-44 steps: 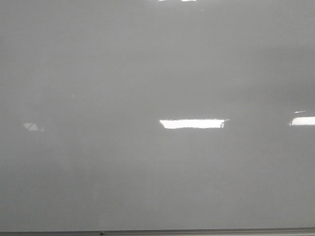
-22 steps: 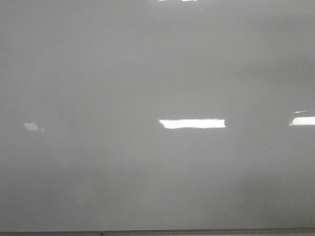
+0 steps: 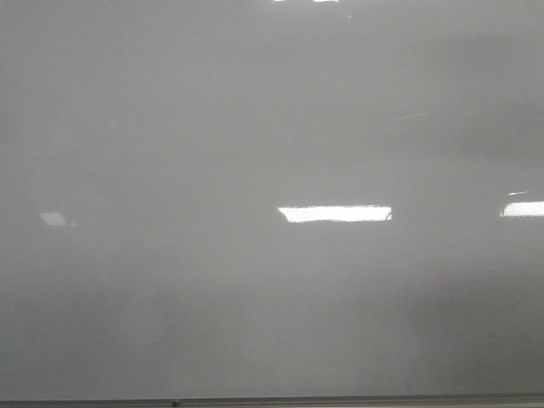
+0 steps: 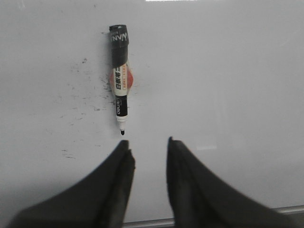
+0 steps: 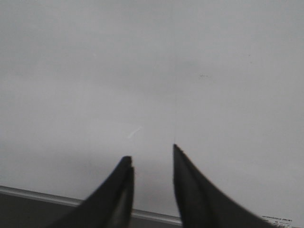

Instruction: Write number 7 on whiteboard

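Left gripper [image 4: 147, 142]: two dark fingers are seen spread apart with nothing between them; their bases are cut off by the picture's edge.
Marker [image 4: 119, 80]: a black and white whiteboard marker lies flat on the board, uncapped nib pointed toward the left fingertips [image 4: 126, 145], just short of them and not touching. Its label print can be read in part.
Smudges [image 4: 80, 99]: faint dark specks are scattered on the board beside the marker.
Right gripper [image 5: 151, 154]: fingers are parted and nothing is held; only the tips are in view.
Whiteboard [image 3: 255, 127]: the front view is filled by it, glossy pale grey, with bright reflections [image 3: 334, 213]; a thin frame edge [image 3: 340, 399] is seen along the bottom.
Number 7: no drawn digit can be made out in any view.
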### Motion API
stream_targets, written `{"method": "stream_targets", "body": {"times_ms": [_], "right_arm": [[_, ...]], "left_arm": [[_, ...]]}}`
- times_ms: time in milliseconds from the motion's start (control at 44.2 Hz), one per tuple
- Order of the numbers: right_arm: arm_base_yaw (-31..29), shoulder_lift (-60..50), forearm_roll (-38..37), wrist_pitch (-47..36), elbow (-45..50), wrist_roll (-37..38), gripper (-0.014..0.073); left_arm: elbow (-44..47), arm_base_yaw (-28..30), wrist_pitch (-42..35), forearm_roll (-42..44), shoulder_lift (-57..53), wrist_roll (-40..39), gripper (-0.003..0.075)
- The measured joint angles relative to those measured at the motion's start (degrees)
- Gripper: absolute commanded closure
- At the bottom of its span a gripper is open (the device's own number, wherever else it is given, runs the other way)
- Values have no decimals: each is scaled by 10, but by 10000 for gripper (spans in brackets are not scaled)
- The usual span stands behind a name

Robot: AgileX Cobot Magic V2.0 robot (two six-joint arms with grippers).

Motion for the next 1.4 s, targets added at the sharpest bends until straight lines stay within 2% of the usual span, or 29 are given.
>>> {"method": "stream_targets", "body": {"times_ms": [45,113,317,566,814,1041,1403], "right_arm": [[0,0,0,0,0,0,13],[0,0,0,0,0,-1,-2],[0,0,0,0,0,-1,3],[0,0,0,0,0,-2,3],[0,0,0,0,0,-2,3],[0,0,0,0,0,-2,3],[0,0,0,0,0,-2,3]], "left_arm": [[0,0,0,0,10,1,219],[0,0,0,0,24,1,183],[-9,2,-13,11,97,-3,188],[-47,35,-37,15,207,-21,188],[-51,36,-114,15,296,-22,190],[-52,36,-180,15,361,-23,281],[-53,36,-231,15,419,-23,420]]}}
